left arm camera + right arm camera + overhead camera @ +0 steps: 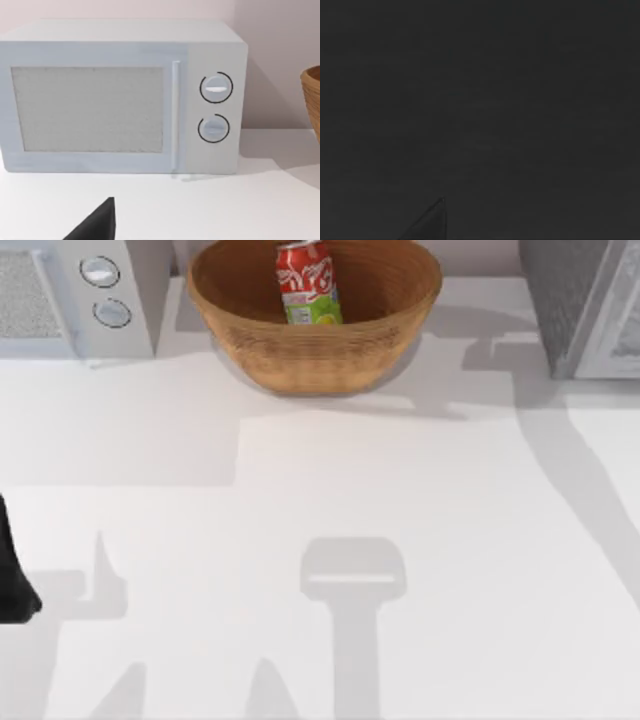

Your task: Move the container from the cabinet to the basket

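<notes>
The container (308,282), a small red can with white script and a green-and-white band at its lower end, lies inside the basket (310,350), a large tan woven bowl at the table's back middle. The basket's rim (312,100) also appears in the left wrist view. The cabinet (585,300), a dark grey speckled box with a white-framed door panel, stands at the back right corner. My left arm (12,575) sits at the table's left edge, far from the basket. A dark tip of my left gripper (97,225) points toward the white appliance. The right wrist view is dark.
A white appliance with two round dials (75,295) stands at the back left, and its front (120,100) faces the left wrist camera. The white tabletop (320,540) carries arm shadows in front of the basket.
</notes>
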Robot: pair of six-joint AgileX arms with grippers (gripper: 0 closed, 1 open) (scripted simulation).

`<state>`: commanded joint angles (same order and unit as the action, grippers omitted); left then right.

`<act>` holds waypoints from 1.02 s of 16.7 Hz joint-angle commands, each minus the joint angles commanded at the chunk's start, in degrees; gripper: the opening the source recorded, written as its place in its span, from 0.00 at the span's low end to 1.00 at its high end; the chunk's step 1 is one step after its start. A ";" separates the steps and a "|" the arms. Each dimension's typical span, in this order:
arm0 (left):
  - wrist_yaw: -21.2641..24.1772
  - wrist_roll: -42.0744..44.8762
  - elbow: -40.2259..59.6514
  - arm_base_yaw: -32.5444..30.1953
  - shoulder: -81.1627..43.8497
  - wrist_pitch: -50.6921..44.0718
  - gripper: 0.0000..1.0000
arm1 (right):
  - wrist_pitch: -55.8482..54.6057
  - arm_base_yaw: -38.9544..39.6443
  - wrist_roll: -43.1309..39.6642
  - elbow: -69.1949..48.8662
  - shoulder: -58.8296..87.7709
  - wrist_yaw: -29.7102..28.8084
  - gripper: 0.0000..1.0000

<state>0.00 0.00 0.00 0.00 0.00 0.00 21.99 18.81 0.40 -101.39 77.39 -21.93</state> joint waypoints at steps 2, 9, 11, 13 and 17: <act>0.00 0.00 0.00 0.00 0.00 0.00 1.00 | -1.29 -1.06 -0.01 5.39 -4.12 1.01 1.00; 0.00 0.00 0.00 0.00 0.00 0.00 1.00 | -7.96 -6.76 -0.15 37.91 -27.71 7.67 1.00; 0.00 0.00 0.00 0.00 0.00 0.00 1.00 | -10.23 -8.72 -0.20 49.14 -36.01 10.12 1.00; 0.00 0.00 0.00 0.00 0.00 0.00 1.00 | -12.54 -10.72 -0.26 60.44 -44.49 12.64 1.00; 0.00 0.00 0.00 0.00 0.00 0.00 1.00 | -16.99 -14.58 -0.35 81.32 -60.51 17.30 1.00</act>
<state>0.00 0.00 0.00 0.00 0.00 0.00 5.00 4.23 0.05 -20.08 16.88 -4.63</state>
